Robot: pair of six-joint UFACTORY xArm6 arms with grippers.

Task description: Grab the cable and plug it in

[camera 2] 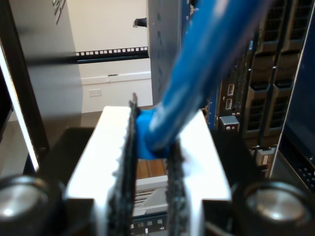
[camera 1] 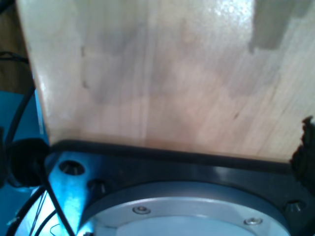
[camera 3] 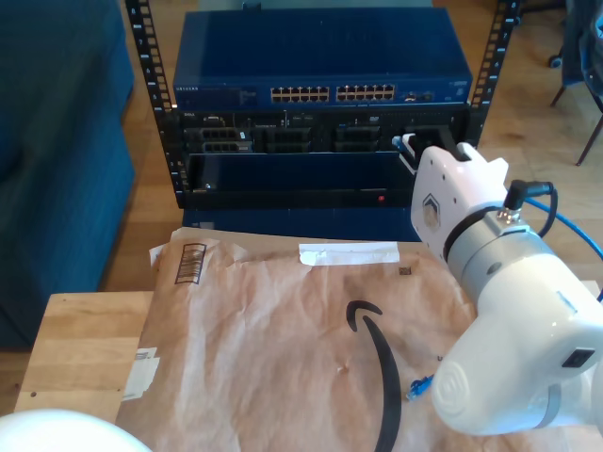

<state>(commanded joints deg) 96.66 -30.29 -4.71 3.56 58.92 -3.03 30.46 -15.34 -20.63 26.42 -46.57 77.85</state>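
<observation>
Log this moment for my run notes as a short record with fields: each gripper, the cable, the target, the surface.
second gripper: shut on the blue cable, held up close to the rack
first gripper: not seen; its camera looks at a wooden board
cable: runs back from the jaws, away from the rack; another end lies on the brown paper
target: blue switch with rows of ports, top of the rack
plugged in: not yet

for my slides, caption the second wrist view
My second gripper clamps the blue ethernet cable beside the server rack.
</observation>
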